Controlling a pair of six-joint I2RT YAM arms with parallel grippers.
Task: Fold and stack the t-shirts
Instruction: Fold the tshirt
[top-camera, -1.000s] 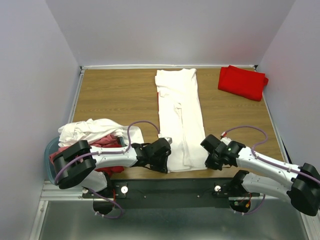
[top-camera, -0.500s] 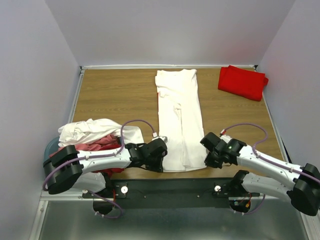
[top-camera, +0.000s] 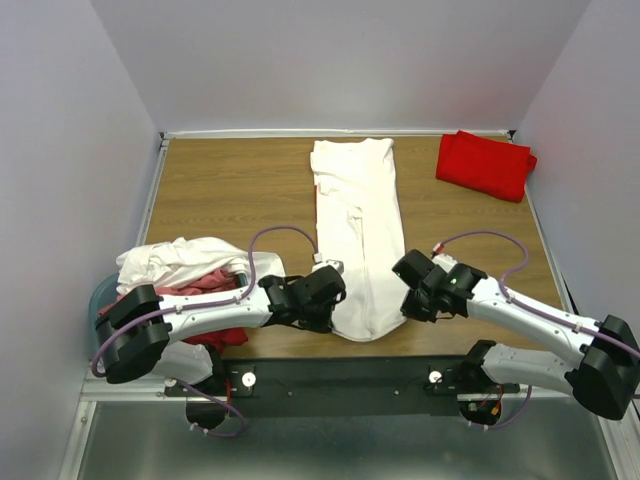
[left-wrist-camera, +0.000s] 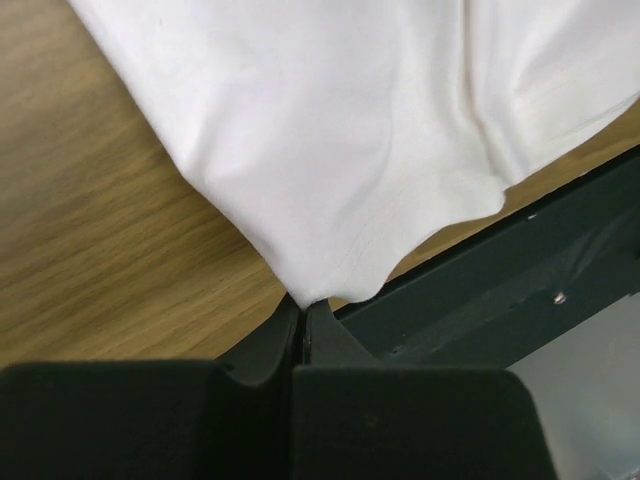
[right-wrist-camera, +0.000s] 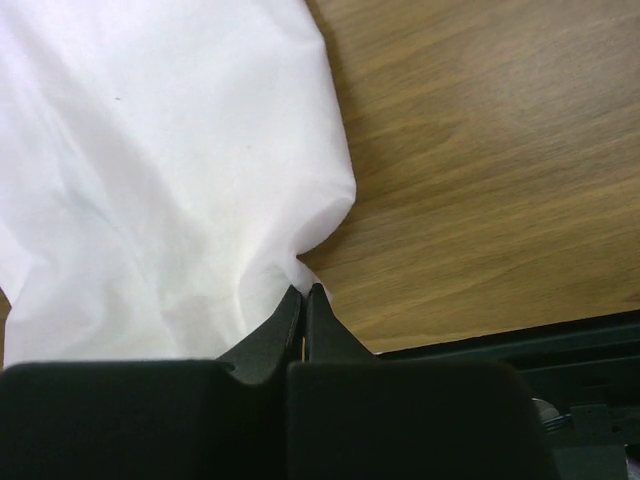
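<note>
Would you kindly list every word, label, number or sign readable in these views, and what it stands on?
None: no text can be read on the white t-shirt, the folded red t-shirt, the pile of shirts or the table.

Overhead rear view; wrist close-ups; shared t-shirt (top-camera: 358, 230)
</note>
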